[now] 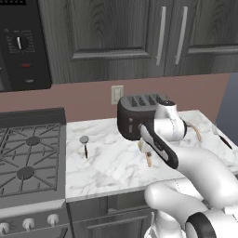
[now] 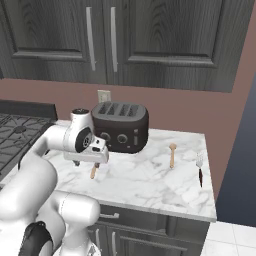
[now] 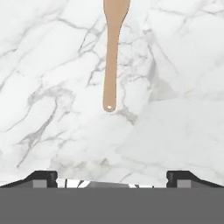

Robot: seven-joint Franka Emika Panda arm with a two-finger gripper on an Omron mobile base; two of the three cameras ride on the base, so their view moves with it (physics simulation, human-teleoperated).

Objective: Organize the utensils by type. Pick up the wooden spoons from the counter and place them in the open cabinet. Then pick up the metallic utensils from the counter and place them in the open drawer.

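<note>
A tan wooden spoon [image 3: 110,65] lies on the white marble counter [image 1: 107,167], its handle end with a small hole pointing at my gripper [image 3: 111,179]. The gripper [image 2: 92,165] hangs open just above that spoon [image 2: 93,172], in front of the toaster, with nothing between its fingers. A second wooden spoon [image 2: 172,154] lies further right. One of the metallic utensils, with a round silver head [image 1: 84,139], lies at the counter's left near the stove. A fork-like one [image 2: 200,167] lies near the right edge. The open cabinet and the open drawer are out of view.
A black toaster [image 2: 120,127] stands at the back of the counter under a wall outlet [image 1: 117,94]. A gas stove [image 1: 28,158] adjoins the counter on the left. Shut dark upper cabinets [image 2: 100,40] hang above. The counter ends at the right [image 2: 212,200].
</note>
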